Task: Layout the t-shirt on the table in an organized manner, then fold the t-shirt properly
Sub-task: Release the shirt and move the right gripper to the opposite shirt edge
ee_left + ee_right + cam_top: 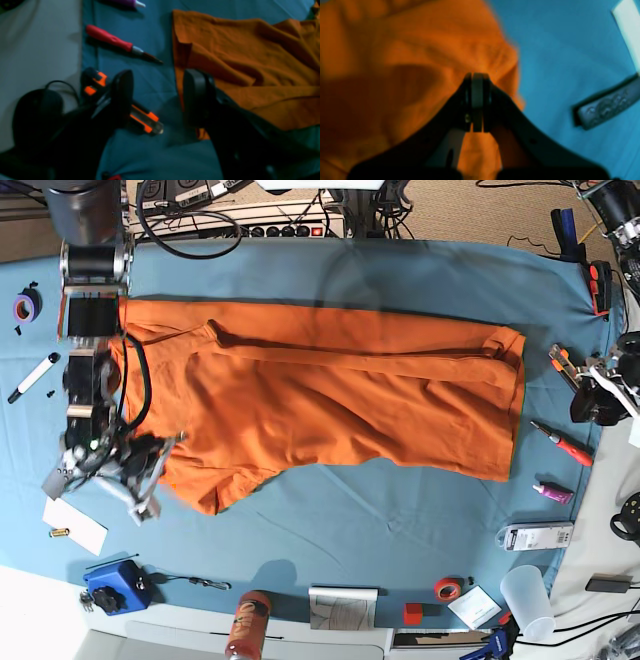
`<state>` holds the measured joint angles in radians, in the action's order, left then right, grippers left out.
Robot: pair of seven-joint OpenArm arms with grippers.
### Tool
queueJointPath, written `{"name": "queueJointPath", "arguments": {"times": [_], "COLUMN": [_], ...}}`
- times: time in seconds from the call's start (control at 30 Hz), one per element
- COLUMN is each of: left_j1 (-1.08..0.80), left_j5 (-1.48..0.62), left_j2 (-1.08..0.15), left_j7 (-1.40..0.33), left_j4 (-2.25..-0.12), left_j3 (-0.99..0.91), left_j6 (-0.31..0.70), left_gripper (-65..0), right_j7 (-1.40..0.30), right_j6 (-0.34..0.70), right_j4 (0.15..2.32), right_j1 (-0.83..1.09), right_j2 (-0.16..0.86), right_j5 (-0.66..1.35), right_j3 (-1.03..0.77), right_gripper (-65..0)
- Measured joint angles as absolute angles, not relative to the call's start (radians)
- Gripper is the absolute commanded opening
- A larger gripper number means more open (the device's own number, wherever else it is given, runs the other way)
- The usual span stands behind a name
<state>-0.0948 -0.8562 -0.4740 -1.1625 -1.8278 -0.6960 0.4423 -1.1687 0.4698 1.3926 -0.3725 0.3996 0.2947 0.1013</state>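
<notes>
Jaws of the right gripper (477, 100) are pressed together over the t-shirt (330, 400); the left gripper's (157, 97) are part open, empty.

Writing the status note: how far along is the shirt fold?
Done: t-shirt lies mostly spread on the table, still wrinkled. In hand: right gripper is shut on its edge; left gripper is open beside the other edge. Left: smoothing and every fold.

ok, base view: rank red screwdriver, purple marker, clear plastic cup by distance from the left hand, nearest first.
From the left hand, open at the table's right edge:
1. Red screwdriver, just toward the front.
2. Purple marker, further toward the front.
3. Clear plastic cup, at the front right corner.
</notes>
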Motion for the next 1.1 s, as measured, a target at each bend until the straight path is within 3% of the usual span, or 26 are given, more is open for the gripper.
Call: {"name": "queueJointPath", "arguments": {"times": [0.17, 0.27, 0.3, 0.4, 0.43, 0.57, 0.67, 0.83, 1.1], "left_j1": [-0.094, -0.094, -0.094, -0.094, -0.094, -0.094, -0.094, -0.094, -0.094], "left_j5": [-0.855, -0.854, -0.855, -0.856, -0.855, -0.856, -0.856, -0.856, -0.857], "left_j2": [-0.471, -0.471, -0.471, -0.471, -0.471, -0.471, -0.471, -0.471, -0.471], "left_j7": [-1.162, -1.162, -1.162, -1.162, -1.162, -1.162, -1.163, -1.162, -1.162], "left_j4": [-1.828, -1.828, -1.828, -1.828, -1.828, -1.828, -1.828, -1.828, -1.828], "left_j3": [-0.696, -0.696, -0.696, -0.696, -0.696, -0.696, -0.696, -0.696, -0.696], "left_j6": [0.442, 0.442, 0.442, 0.442, 0.442, 0.442, 0.442, 0.443, 0.442], "left_gripper": [-31.9, -31.9, -31.9, -31.9, -31.9, -31.9, -31.9, -31.9, -31.9], "right_j7": [-1.059, -1.077, -1.104, -1.136, -1.132, -0.946, -0.941, -0.887, -0.817], "right_j6": [0.472, 0.467, 0.467, 0.480, 0.483, 0.405, 0.385, 0.477, 0.487], "right_j4": [1.479, 1.480, 1.480, 1.480, 1.480, 1.456, 1.304, 0.993, 0.764], "right_j1": [-0.282, -0.290, -0.291, -0.290, -0.290, -0.295, -0.369, -0.483, -0.574], "right_j2": [0.395, 0.397, 0.399, 0.400, 0.398, 0.396, 0.398, 0.396, 0.379], "right_j5": [0.284, 0.233, 0.233, 0.235, 0.236, 0.236, 0.211, 0.210, 0.227], "right_j3": [0.044, -0.015, -0.031, -0.062, -0.067, -0.094, -0.113, -0.116, -0.117], "right_gripper": [-65.0, -65.0, -62.5, -44.9, -43.4, -43.5, -43.5, -43.5, -43.5]}}
